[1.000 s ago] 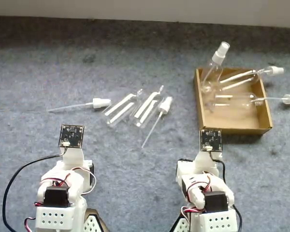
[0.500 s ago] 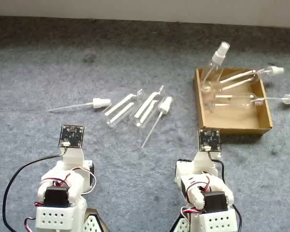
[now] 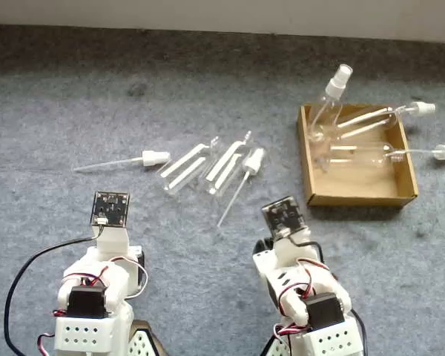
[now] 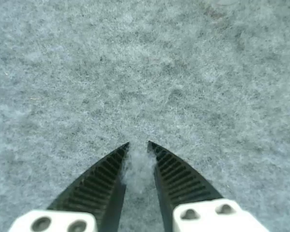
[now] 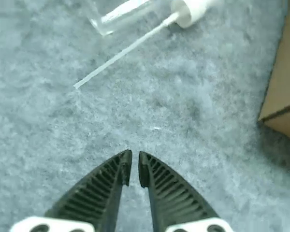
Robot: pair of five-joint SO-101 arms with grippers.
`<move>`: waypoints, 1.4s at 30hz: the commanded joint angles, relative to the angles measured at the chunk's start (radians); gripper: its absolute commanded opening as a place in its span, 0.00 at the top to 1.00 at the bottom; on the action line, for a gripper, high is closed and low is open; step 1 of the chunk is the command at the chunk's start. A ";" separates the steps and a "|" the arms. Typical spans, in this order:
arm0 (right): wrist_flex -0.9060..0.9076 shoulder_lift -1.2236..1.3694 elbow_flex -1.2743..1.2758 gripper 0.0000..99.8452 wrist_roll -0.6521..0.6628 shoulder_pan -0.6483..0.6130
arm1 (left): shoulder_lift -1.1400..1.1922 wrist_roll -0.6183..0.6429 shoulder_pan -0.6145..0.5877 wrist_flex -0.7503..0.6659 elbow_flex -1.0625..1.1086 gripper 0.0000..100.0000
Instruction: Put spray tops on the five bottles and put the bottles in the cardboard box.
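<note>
Grey bench (image 3: pixel 208 74). Cardboard box (image 3: pixel 356 199) is off to the R hand's outer side, w/ three bottles lying in or over it. R hand (image 5: pixel 135 159): jaws nearly together, empty. L hand (image 4: pixel 138 147): same, nothing in it, bare bench ahead. Two uncapped bottles (image 3: pixel 184 169) (image 3: pixel 226 167) lie ahead, betw. the two hands. Key relation: the nearer loose spray top (image 5: pixel 191 8) lies ahead of the R hand. Its tube (image 5: pixel 121 54) slants across, free end toward the hand. R is prob. the arm to take it.
</note>
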 commanded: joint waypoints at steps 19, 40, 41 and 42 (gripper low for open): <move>0.197 0.222 -0.564 0.99 0.282 0.104 | -0.010 0.002 0.012 0.005 0.021 0.99; 0.188 1.461 -1.371 0.99 -0.198 0.012 | -0.010 0.002 0.012 0.005 0.021 0.99; 0.188 1.508 -1.399 0.99 -0.203 0.002 | -0.010 0.002 0.012 0.005 0.021 0.99; 0.185 1.550 -1.429 0.99 -0.204 -0.002 | -0.010 0.002 0.012 0.005 0.021 0.99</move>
